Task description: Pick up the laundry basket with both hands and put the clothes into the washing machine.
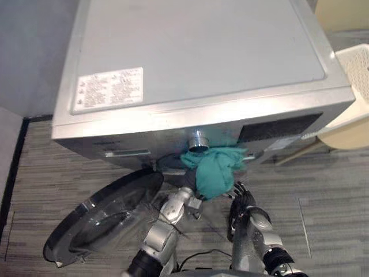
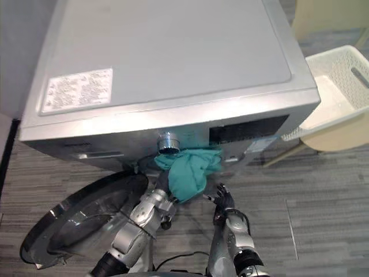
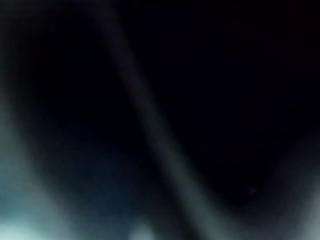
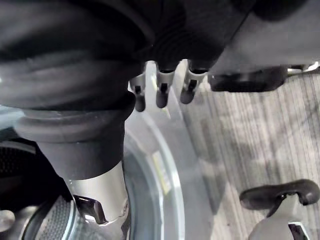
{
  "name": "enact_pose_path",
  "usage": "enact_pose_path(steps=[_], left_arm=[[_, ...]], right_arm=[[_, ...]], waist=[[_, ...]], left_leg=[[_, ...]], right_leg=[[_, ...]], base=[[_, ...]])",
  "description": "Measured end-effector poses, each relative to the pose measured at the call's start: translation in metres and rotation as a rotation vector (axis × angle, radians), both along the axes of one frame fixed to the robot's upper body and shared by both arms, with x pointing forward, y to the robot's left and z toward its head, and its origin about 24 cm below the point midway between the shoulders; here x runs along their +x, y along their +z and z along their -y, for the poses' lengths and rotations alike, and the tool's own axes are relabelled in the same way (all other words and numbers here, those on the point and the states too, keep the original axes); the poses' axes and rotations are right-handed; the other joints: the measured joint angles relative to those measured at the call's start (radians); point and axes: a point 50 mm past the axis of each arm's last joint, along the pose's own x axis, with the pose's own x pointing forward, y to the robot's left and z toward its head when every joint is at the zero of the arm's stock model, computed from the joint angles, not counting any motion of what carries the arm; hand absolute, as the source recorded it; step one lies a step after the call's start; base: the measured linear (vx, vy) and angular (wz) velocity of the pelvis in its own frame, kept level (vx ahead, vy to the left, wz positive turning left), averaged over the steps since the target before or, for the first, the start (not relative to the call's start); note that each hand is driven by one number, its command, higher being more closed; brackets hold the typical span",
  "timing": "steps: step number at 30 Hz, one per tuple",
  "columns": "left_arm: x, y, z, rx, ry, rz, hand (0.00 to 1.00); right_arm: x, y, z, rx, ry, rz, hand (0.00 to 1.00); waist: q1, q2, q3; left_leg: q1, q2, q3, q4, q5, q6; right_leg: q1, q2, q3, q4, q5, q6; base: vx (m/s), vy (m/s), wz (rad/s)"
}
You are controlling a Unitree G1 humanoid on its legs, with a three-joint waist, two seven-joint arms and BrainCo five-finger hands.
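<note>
Task is judged approx. half done: the teal cloth (image 1: 214, 170) is hung at the washing machine (image 1: 196, 57) mouth, not fully inside, the left hand is hidden behind it (state cannot be told), the right hand (image 1: 242, 195) is held spread & empty just beside, and the laundry basket (image 2: 340, 86) is left well apart at the right.

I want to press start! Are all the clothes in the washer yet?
Nearly. The door is open and the basket looks empty. A teal cloth hangs from the opening, left arm reaching in, right hand beside it. It needs pushing in.
</note>
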Motion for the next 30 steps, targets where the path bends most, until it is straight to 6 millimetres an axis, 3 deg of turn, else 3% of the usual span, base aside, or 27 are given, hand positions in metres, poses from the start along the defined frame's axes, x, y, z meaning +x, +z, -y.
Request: enact_pose_path(steps=[4, 5, 9, 15, 17, 19, 20, 21, 22, 23, 24, 25, 26, 27, 28, 30], left_arm=[[0.021, 0.020, 0.013, -0.026, 0.000, 0.052, 1.00], [0.030, 0.023, 0.011, -0.026, 0.030, 0.049, 1.00], [0.047, 0.035, 0.007, -0.028, 0.065, 0.105, 1.00], [0.061, 0.063, -0.032, -0.088, 0.218, 0.202, 1.00], [0.068, 0.069, -0.049, -0.120, 0.294, 0.213, 1.00], [0.076, 0.072, -0.064, -0.155, 0.362, 0.202, 1.00], [0.088, 0.064, -0.090, -0.224, 0.479, 0.121, 1.00], [0.094, 0.055, -0.102, -0.271, 0.557, 0.051, 1.00], [0.102, 0.035, -0.124, -0.352, 0.701, -0.098, 1.00], [0.109, 0.018, -0.149, -0.414, 0.833, -0.237, 1.00], [0.111, 0.016, -0.158, -0.411, 0.863, -0.263, 1.00], [0.112, 0.014, -0.174, -0.387, 0.909, -0.284, 1.00], [0.110, 0.010, -0.186, -0.375, 0.948, -0.307, 1.00], [0.109, 0.007, -0.188, -0.373, 0.956, -0.323, 1.00], [0.109, 0.002, -0.187, -0.363, 0.959, -0.345, 1.00], [0.111, -0.003, -0.180, -0.343, 0.941, -0.377, 1.00]], right_arm=[[0.014, 0.020, -0.013, 0.024, 0.002, 0.091, 0.00], [0.017, 0.024, -0.014, 0.031, -0.004, 0.109, 0.00], [0.026, 0.041, -0.012, 0.047, -0.043, 0.181, 0.00], [0.036, 0.073, -0.009, 0.087, -0.077, 0.325, 0.00], [0.036, 0.074, -0.002, 0.065, -0.085, 0.336, 0.00], [0.032, 0.071, 0.004, 0.057, -0.107, 0.332, 0.00], [0.033, 0.076, 0.009, 0.064, -0.130, 0.357, 0.00], [0.034, 0.077, 0.012, 0.066, -0.143, 0.363, 0.00], [0.035, 0.081, 0.017, 0.067, -0.166, 0.379, 0.00], [0.035, 0.086, 0.022, 0.070, -0.198, 0.409, 0.00], [0.033, 0.082, 0.022, 0.076, -0.208, 0.401, 0.00], [0.035, 0.079, 0.026, 0.078, -0.228, 0.384, 0.00], [0.040, 0.086, 0.034, 0.074, -0.253, 0.411, 0.00], [0.040, 0.087, 0.038, 0.070, -0.264, 0.411, 0.00], [0.039, 0.086, 0.042, 0.062, -0.270, 0.408, 0.00], [0.037, 0.084, 0.044, 0.061, -0.281, 0.400, 0.00]], waist=[[-0.008, -0.031, 0.031], [-0.022, -0.035, 0.036], [-0.027, -0.053, 0.050], [-0.049, -0.063, 0.055], [-0.048, -0.063, 0.056], [-0.052, -0.069, 0.059], [-0.051, -0.063, 0.060], [-0.043, -0.065, 0.061], [-0.032, -0.049, 0.063], [-0.038, -0.065, 0.065], [-0.039, -0.083, 0.061], [-0.045, -0.085, 0.095], [-0.048, -0.086, 0.125], [-0.043, -0.085, 0.127], [-0.039, -0.083, 0.127], [-0.036, -0.095, 0.133]], left_leg=[[-0.108, 0.036, -0.007, 0.104, -0.026, -0.002], [-0.147, 0.047, -0.012, 0.135, -0.033, 0.003], [-0.239, 0.068, -0.021, 0.216, -0.057, 0.007], [-0.357, 0.102, -0.026, 0.257, -0.058, 0.009], [-0.395, 0.144, -0.029, 0.251, -0.057, 0.009], [-0.426, 0.154, -0.025, 0.278, -0.049, 0.008], [-0.473, 0.155, -0.068, 0.431, -0.070, 0.035], [-0.473, 0.149, -0.079, 0.516, -0.083, 0.053], [-0.454, 0.151, -0.079, 0.547, -0.092, 0.070], [-0.444, 0.144, -0.094, 0.478, -0.243, -0.002], [-0.465, 0.141, -0.089, 0.476, -0.241, -0.004], [-0.520, 0.135, -0.106, 0.489, -0.213, -0.003], [-0.539, 0.127, -0.108, 0.565, -0.218, 0.003], [-0.527, 0.122, -0.102, 0.598, -0.222, 0.001], [-0.462, 0.106, -0.090, 0.566, -0.318, 0.008], [-0.484, 0.098, -0.107, 0.555, -0.340, -0.009]], right_leg=[[-0.118, 0.025, 0.028, 0.088, -0.008, -0.006], [-0.151, 0.032, 0.031, 0.109, -0.008, -0.006], [-0.251, 0.056, 0.058, 0.172, -0.008, -0.006], [-0.396, 0.109, 0.071, 0.175, 0.040, -0.021], [-0.446, 0.127, 0.063, 0.196, 0.041, -0.027], [-0.441, 0.125, 0.062, 0.240, 0.035, -0.039], [-0.480, 0.122, 0.029, 0.244, 0.056, -0.062], [-0.497, 0.123, 0.019, 0.240, 0.072, -0.062], [-0.513, 0.133, -0.012, 0.246, 0.083, -0.046], [-0.541, 0.138, -0.004, 0.352, 0.061, -0.026], [-0.529, 0.142, 0.022, 0.380, 0.038, -0.008], [-0.527, 0.148, 0.020, 0.351, -0.039, -0.048], [-0.546, 0.132, 0.000, 0.351, -0.034, -0.062], [-0.558, 0.130, -0.012, 0.350, -0.033, -0.064], [-0.574, 0.126, -0.036, 0.349, -0.030, -0.067], [-0.581, 0.120, -0.046, 0.342, -0.012, -0.080]], base=[[-0.13, -0.016, -0.25], [-0.10, -0.004, -0.18], [-0.09, 0.020, -0.25], [-0.12, 0.034, -0.46], [-0.18, -0.008, -0.62], [-0.13, -0.087, -0.28], [-0.18, 0.019, -0.53], [-0.17, 0.101, -0.95], [-0.10, 0.151, -0.77], [-0.06, 0.028, -0.41], [-0.08, -0.070, 0.27], [-0.11, -0.117, 0.60], [-0.09, -0.040, 0.53], [-0.04, 0.034, 0.36], [-0.03, 0.013, 0.32], [-0.02, -0.053, 0.36]])
